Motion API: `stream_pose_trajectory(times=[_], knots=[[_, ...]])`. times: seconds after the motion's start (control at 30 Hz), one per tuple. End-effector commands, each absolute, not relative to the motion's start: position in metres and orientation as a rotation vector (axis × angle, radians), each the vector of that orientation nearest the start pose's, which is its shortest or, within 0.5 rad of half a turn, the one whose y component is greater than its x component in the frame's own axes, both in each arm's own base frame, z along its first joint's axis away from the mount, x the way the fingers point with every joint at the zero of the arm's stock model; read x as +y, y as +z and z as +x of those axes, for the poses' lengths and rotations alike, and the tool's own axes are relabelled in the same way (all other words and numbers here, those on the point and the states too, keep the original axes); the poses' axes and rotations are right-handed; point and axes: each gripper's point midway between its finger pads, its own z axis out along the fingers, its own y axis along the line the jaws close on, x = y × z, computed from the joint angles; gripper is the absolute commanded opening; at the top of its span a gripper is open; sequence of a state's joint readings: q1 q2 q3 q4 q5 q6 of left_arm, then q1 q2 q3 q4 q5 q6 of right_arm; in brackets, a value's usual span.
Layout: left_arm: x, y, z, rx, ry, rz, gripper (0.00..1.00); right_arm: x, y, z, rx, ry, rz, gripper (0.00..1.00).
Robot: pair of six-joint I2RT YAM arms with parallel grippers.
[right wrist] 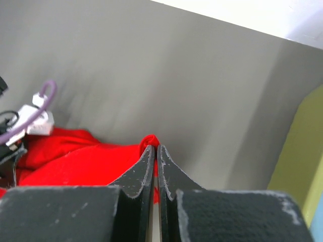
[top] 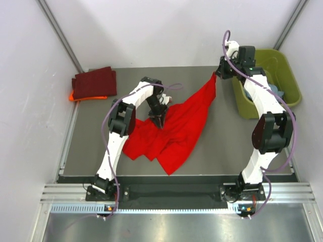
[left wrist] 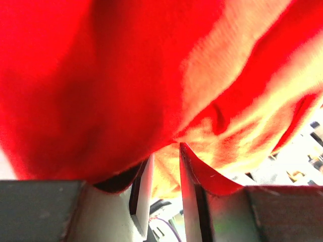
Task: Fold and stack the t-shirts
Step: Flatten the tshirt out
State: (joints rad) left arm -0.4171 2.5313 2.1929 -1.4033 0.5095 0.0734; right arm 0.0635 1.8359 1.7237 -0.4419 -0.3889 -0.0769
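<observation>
Across the middle of the flat grey table (top: 229,146), the bright red short-sleeved cloth t-shirt (top: 177,128) lies crumpled, one corner lifted toward the olive-green plastic tub (top: 282,58). The right gripper (top: 217,75) pinches that corner, fingers fully together, seemingly to pull it taut; the left gripper (top: 160,120) is at a bunched fold with narrowly parted fingers, not yet gripping it, likely to spread it flat. Far left sits the folded dark maroon shirt (top: 95,81)

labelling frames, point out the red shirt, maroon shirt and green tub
red shirt (top: 179,135), top view, crumpled middle
maroon shirt (top: 95,82), top view, folded top face
green tub (top: 290,75), top view, right wall
</observation>
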Motion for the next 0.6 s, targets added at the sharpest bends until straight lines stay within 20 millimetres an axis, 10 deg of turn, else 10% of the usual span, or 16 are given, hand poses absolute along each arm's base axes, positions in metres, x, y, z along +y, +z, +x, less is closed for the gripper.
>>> stream_pose_trajectory(times=[0.0, 0.17, 0.33, 0.47, 0.57], knots=[[-0.235, -0.014, 0.409, 2.999, -0.597, 0.776, 0.34, 0.080, 0.269, 0.528, 1.987, 0.352, -0.349, 0.00], [-0.236, 0.003, 0.443, 2.854, -0.500, 0.775, 0.34, 0.064, 0.269, 0.526, 1.995, 0.326, -0.315, 0.00], [-0.240, 0.088, 0.468, 2.600, -0.442, 0.710, 0.37, 0.031, 0.265, 0.518, 2.016, 0.285, -0.232, 0.00], [-0.244, 0.174, 0.435, 2.396, -0.418, 0.847, 0.38, 0.018, 0.260, 0.507, 2.033, 0.283, -0.204, 0.00], [-0.249, 0.174, 0.388, 2.358, -0.346, 1.019, 0.38, 0.014, 0.259, 0.502, 2.033, 0.289, -0.194, 0.00]])
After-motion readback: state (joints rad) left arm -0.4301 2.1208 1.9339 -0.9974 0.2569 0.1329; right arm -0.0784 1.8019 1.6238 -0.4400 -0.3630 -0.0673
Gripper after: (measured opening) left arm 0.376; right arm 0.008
